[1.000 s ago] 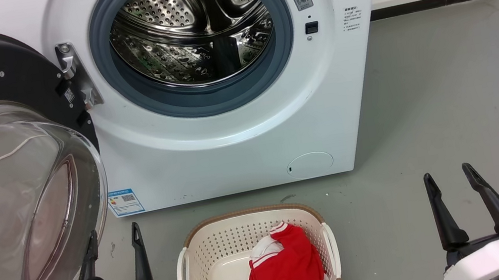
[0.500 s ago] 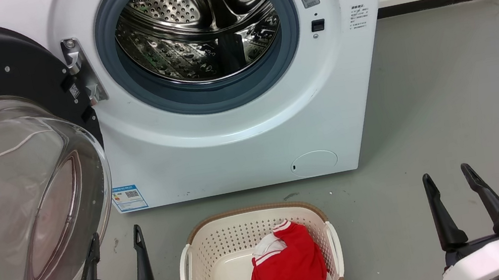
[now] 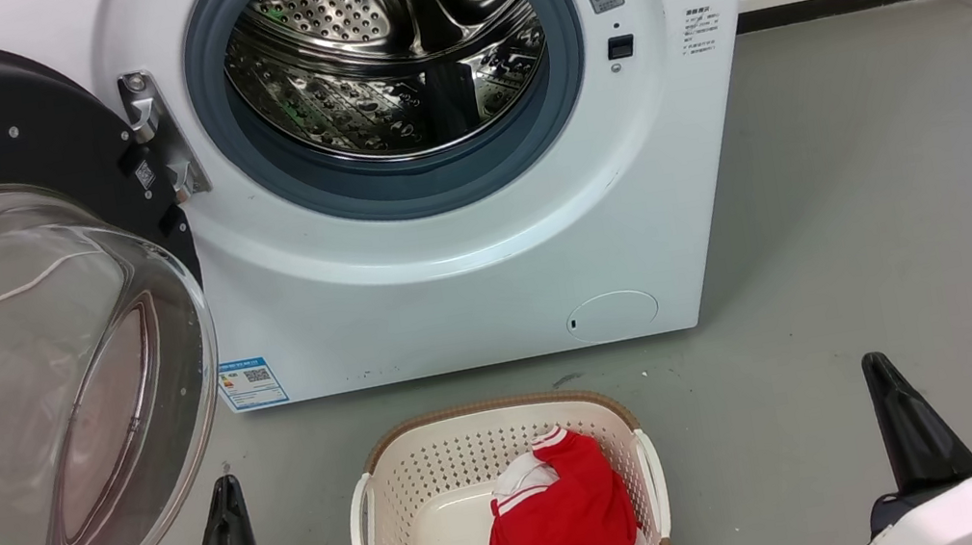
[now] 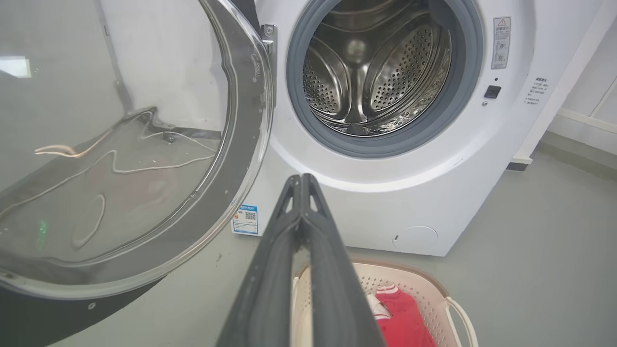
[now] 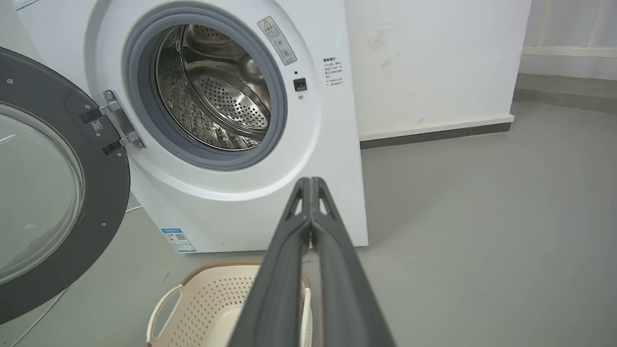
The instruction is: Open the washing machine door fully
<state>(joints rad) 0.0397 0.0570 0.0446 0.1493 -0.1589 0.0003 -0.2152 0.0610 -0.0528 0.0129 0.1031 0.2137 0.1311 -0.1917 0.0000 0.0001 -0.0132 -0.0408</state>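
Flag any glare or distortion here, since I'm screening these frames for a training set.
Head view: a green light glints in the clear bowl of the washing machine door. Left wrist view: pale wavy streaks and a bright patch show in that glass; the left gripper looms large near the lens. Right wrist view: bright highlights on the steel drum.

Washing machine door — wide open, hinged left.

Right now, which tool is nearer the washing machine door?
Left. The left tool, shut, sits just below the lower rim of the washing machine door, apart from it. The right tool, also shut, is far to the right, beyond the laundry basket.
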